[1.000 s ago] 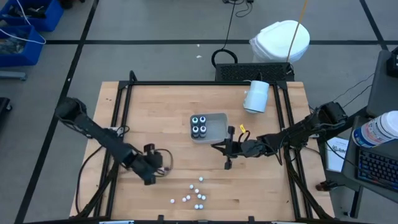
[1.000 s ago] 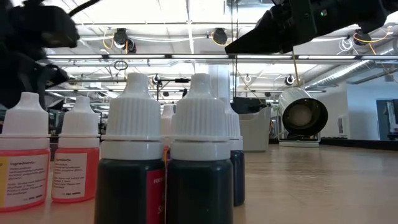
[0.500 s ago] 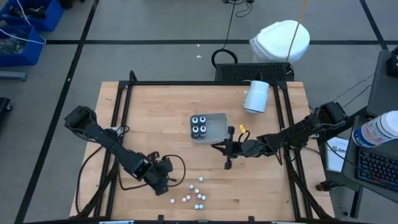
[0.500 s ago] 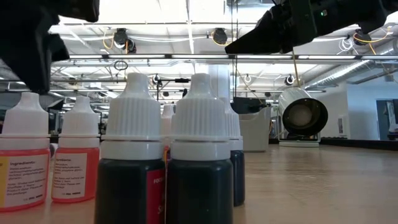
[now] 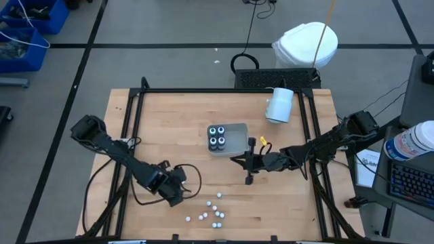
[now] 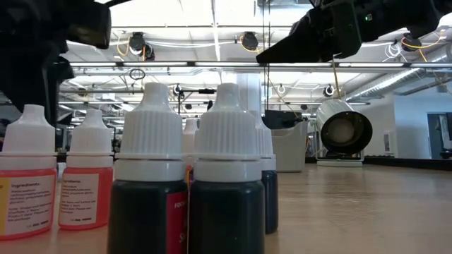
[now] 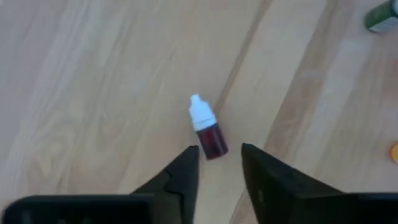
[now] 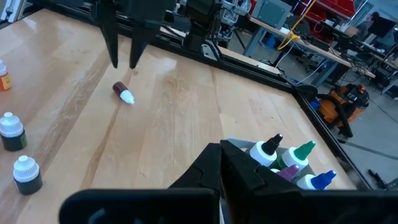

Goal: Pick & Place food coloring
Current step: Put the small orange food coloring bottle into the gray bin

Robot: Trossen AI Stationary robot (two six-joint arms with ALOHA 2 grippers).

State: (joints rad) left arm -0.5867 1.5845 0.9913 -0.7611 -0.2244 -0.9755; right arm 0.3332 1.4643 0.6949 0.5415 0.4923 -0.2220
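A small food coloring bottle (image 7: 207, 129), dark red with a white cap, lies on its side on the bare wood. My left gripper (image 7: 219, 149) hangs open just above it, pointing down, one finger on each side of the bottle's bottom end and clear of it in the left wrist view. More food coloring bottles (image 5: 210, 210) stand in a loose group by the near edge. A few others (image 5: 217, 136) stand in the grey tray (image 5: 234, 139). My right gripper (image 8: 221, 146) is shut and empty, held level beside the tray.
A large white cylinder (image 5: 279, 104) lies at the far right of the table. In the low view, dark-filled (image 6: 152, 183) and orange-filled (image 6: 28, 190) bottles crowd the near edge. Open wood lies left of the fallen bottle. A black frame (image 5: 135, 122) borders the table.
My left gripper has barely moved, but its wrist has rolled. My right arm has kept still.
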